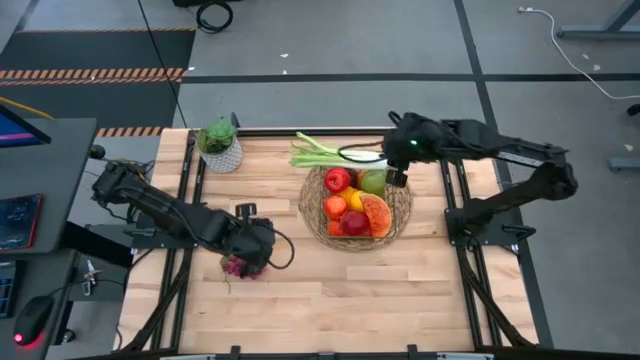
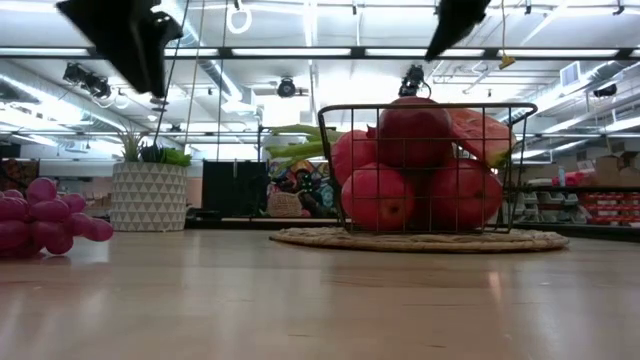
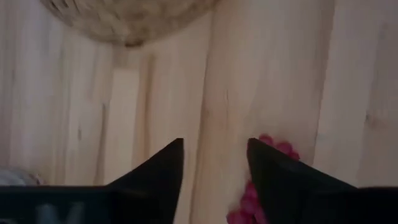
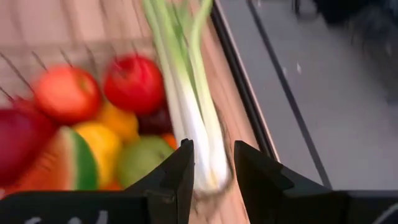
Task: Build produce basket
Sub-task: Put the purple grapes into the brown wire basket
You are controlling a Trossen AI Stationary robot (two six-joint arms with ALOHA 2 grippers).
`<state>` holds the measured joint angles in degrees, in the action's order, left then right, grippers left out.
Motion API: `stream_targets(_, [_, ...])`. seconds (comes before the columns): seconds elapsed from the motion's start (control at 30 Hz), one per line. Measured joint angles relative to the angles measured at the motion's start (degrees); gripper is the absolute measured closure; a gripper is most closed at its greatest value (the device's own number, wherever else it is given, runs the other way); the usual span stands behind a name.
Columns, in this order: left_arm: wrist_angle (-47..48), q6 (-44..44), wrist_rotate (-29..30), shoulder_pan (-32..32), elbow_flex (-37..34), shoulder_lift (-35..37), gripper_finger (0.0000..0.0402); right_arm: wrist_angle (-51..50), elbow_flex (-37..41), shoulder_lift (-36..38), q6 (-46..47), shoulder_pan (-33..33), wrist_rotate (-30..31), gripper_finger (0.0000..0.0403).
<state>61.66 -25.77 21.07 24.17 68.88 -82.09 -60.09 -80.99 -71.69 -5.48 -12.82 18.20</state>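
Nearest us in the low view, at the left edge of the frame, we have the bunch of purple toy grapes (image 2: 40,218) lying on the pale wooden desk (image 1: 330,290), not yet in the basket. Our left hand (image 1: 250,250) hovers right over them at lower left of the high view, its fingers (image 3: 158,171) parted a moderate way with bare wood between and nothing held; the grapes peek out beside one finger.

Further in, at centre frame, the round black open-weave wire basket (image 1: 405,205) already looks well stocked, we reckon: red apples (image 1: 338,180), a green pear (image 1: 373,182), a watermelon slice (image 1: 376,214) and yellow pieces.

Beyond it, at the basket's upper rim, our right hand (image 1: 397,177) hangs with fingers narrowly apart over the white end of the long green-and-white leek (image 1: 325,152), gripping nothing we can make out.

So grapes and leek remain. The high view hides most of the grapes under the left wrist.
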Motion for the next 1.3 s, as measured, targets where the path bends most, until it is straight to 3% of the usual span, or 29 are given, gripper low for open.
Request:
stream_targets(0.2, [5.1,-7.3,-2.2,2.7,0.0,-5.8,0.0136,10.1,6.5,7.1,2.3,6.4,0.2,0.0283])
stream_targets(0.37, [6.7,-9.7,-8.5,5.0,0.0,-9.4,0.0087,14.4,13.0,10.9,4.7,10.9,3.2,0.0283])
stream_targets(0.6, [6.4,-12.7,-12.3,7.8,-0.7,-10.5,0.0094,17.1,20.6,13.1,10.9,14.9,10.1,0.0283])
stream_targets(0.8, [-0.6,-14.9,-16.0,8.9,-8.7,-10.6,0.0099,24.2,25.6,12.9,10.3,17.4,11.1,0.0283])
stream_targets(1.0, [-10.9,-15.2,-18.0,8.8,-15.5,-10.6,0.0100,26.8,25.7,12.8,8.9,17.6,11.4,0.0283])
stream_targets(1.3, [-11.3,-14.5,-17.8,7.4,-17.0,-10.5,0.0110,27.1,25.7,12.8,8.7,17.6,11.4,0.0283])
